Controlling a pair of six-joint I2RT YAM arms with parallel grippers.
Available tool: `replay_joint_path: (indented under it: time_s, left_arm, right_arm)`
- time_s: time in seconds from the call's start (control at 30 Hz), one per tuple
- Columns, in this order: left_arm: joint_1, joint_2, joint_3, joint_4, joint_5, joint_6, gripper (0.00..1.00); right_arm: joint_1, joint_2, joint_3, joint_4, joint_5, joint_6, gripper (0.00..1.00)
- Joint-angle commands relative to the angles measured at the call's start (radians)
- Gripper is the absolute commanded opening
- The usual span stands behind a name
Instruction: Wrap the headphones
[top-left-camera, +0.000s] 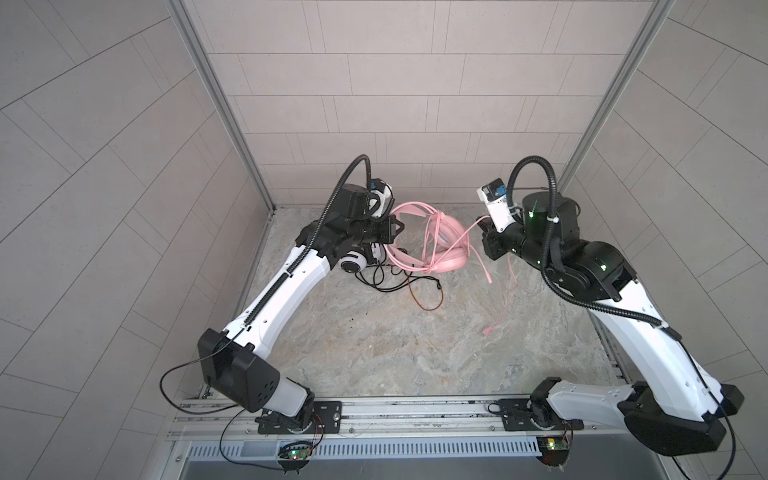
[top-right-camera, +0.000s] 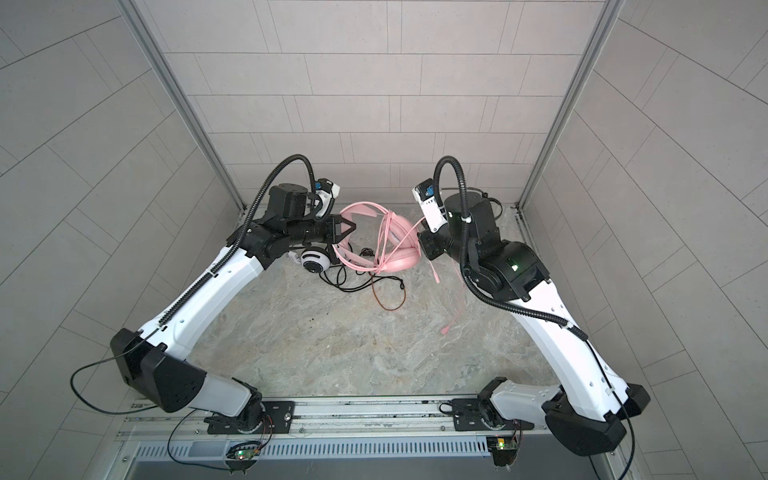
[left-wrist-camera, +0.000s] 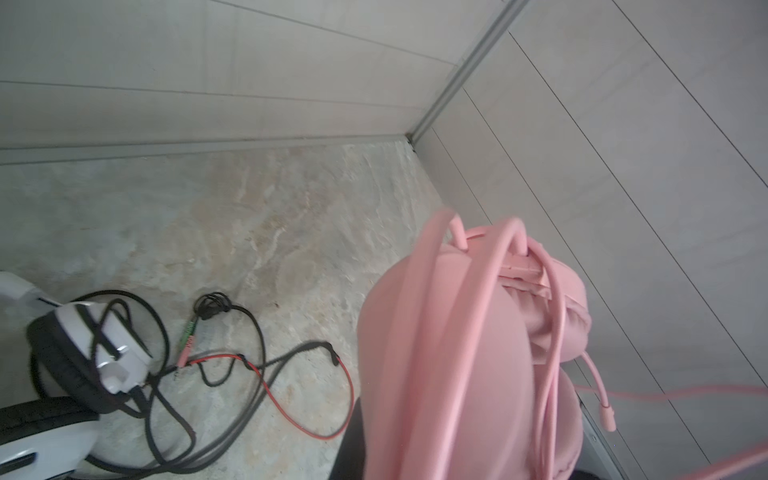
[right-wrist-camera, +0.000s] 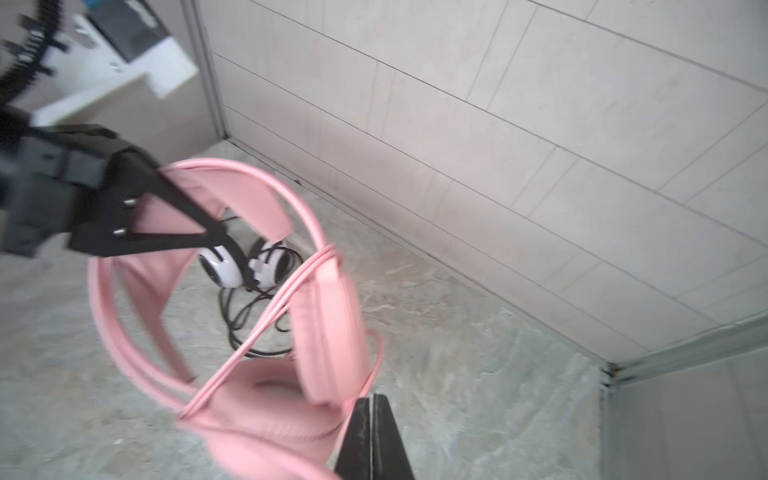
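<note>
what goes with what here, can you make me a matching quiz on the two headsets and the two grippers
1 pink headset
2 white and black headset
3 left gripper
4 right gripper

a jaws shut on the pink cable
b lies on the table under the left arm
c jaws shut on the pink headband
d pink cable wound around it

Pairs: 1-d, 2-b, 3-c, 4-a
</note>
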Motion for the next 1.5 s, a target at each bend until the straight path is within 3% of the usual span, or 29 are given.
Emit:
replay_joint_path:
  time_s: [0.0,0.1,0.23,0.43,0.67,0.93,1.1,1.33,1.47]
  left_arm:
    - [0.008,-0.023,0.011,-0.165,0.174,0.102,0.0]
    - [-0.012,-0.042,0.013,-0.183,0.301,0.077,0.0]
    - [-0.059,-0.068,0.019,-0.155,0.38,0.022,0.0]
    - [-0.078,-0.115,-0.042,0.121,0.51,-0.208,0.0]
    - [-0.078,-0.143,-0.048,0.218,0.542,-0.301,0.0]
    - [-0.066,-0.169,-0.099,0.593,0.581,-0.605,0.0]
    - [-0.049,-0.159,-0.092,0.743,0.57,-0.726,0.0]
    - [-0.022,-0.131,-0.078,0.871,0.547,-0.835,0.0]
    - [0.037,-0.112,-0.069,0.985,0.515,-0.945,0.0]
  right_arm:
    - [-0.029,0.03,0.062,0.05,0.171,-0.14,0.04]
    - [-0.074,0.05,0.041,0.132,0.075,-0.123,0.05]
    - [-0.123,0.073,-0.007,0.228,-0.115,-0.056,0.07]
    - [-0.152,0.106,-0.092,0.343,-0.314,0.021,0.14]
    - [-0.233,0.117,-0.232,0.483,-0.495,0.128,0.25]
    - [-0.254,0.183,-0.349,0.655,-0.68,0.252,0.41]
    - [-0.268,0.239,-0.476,0.911,-0.805,0.436,0.45]
    - [-0.263,0.373,-0.579,1.197,-0.864,0.64,0.46]
    - [-0.262,0.419,-0.653,1.297,-0.873,0.686,0.46]
